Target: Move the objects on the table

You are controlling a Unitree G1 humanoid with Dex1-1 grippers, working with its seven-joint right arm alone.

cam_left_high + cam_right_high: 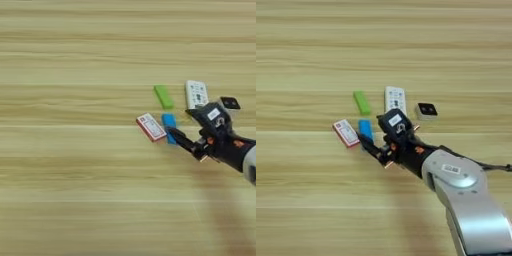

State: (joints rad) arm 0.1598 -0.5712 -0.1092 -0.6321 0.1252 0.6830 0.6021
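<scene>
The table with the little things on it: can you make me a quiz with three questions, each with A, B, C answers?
1. Where is the green bar compared with the white remote?
A. on its left
B. on its right
C. on top of it

2. How many small things lie on the table?
A. three
B. five
C. eight

3. What is the robot's hand closest to?
A. the black-topped block
B. the green bar
C. the blue bar

Answers:
1. A, the green bar lies left of the remote with a gap between.
2. B, green bar, blue bar, remote, red-and-white card box and block.
3. C, the black fingertips reach the blue bar's near end.
</scene>
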